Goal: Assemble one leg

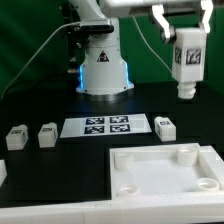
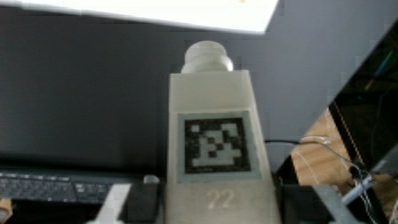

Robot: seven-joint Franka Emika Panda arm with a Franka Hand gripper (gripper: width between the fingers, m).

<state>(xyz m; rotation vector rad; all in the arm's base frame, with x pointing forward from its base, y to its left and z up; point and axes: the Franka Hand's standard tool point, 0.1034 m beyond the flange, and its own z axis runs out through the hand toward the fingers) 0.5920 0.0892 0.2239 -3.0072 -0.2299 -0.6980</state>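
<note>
The small white block-shaped plastic leg (image 1: 187, 62), tagged on more than one face, is held clenched in the hand (image 1: 186, 38), upright and well above the black tabletop (image 1: 40, 105). It is best lowered vertically, with its tip aligned over a corner of the large white tray-like panel (image 1: 160, 180).

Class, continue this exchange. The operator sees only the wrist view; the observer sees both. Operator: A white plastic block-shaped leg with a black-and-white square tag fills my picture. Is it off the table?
Observer: Yes. The two-finger gripper holds the leg upright in the air, round end down, above the black table.
Operator: Any other legs?
Observer: Three: a first loose leg and a second loose leg at the exterior view's left, a third loose leg by the thin flat white marker board.
Operator: And the tabletop?
Observer: The large white square tray-like tabletop lies in the foreground, at the exterior view's right.
</note>
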